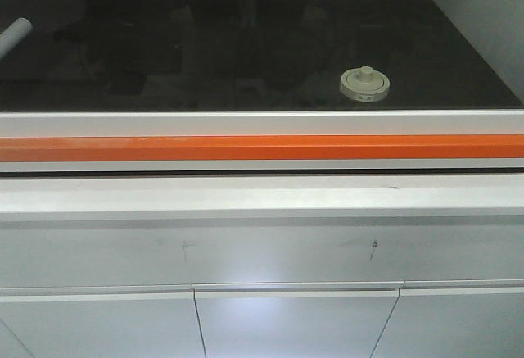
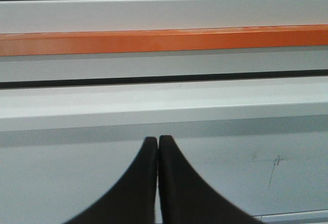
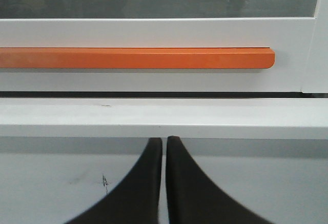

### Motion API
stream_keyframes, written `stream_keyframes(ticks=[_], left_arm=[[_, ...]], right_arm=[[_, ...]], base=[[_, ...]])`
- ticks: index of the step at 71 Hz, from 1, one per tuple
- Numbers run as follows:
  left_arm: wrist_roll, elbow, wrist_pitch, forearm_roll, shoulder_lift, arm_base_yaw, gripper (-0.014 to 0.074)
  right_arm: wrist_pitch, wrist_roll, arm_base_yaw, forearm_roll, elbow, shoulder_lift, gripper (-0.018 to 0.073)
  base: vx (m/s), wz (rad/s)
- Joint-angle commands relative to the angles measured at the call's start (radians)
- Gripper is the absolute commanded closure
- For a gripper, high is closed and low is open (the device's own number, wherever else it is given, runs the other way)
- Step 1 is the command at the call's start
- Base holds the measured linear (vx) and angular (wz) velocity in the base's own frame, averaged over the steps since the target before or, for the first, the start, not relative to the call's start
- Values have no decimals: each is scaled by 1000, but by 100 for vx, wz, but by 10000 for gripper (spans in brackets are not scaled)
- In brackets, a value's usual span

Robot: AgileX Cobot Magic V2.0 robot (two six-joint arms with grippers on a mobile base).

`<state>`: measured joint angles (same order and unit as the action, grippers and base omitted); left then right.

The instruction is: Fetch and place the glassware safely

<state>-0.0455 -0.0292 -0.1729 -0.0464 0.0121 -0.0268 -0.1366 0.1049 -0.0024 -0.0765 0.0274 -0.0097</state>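
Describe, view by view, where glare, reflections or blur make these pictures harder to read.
Front view: murky reflections cross the dark worktop, yet the lidded jar reads clearly; glare whitens the middle cabinet door. Left wrist view: the left gripper is a soft-edged black silhouette. Right wrist view: the right gripper likewise; the orange bar is crisp.

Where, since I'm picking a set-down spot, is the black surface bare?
The black surface is bare across its middle, between the white tube at the far left edge and the lidded jar right of centre. A smaller bare patch lies between the jar and the right edge. Nowhere is crowded.
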Motion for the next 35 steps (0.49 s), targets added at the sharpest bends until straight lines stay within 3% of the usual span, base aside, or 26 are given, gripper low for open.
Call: stream_keyframes(ticks=[1,35], left_arm=[[6,-27,71,-9,12,1,603],[6,-27,71,-9,12,1,603]], right_arm=[[75,9,-2,1,19,-12,563],[75,9,-2,1,19,-12,563]], base=[[0,0],[0,0]])
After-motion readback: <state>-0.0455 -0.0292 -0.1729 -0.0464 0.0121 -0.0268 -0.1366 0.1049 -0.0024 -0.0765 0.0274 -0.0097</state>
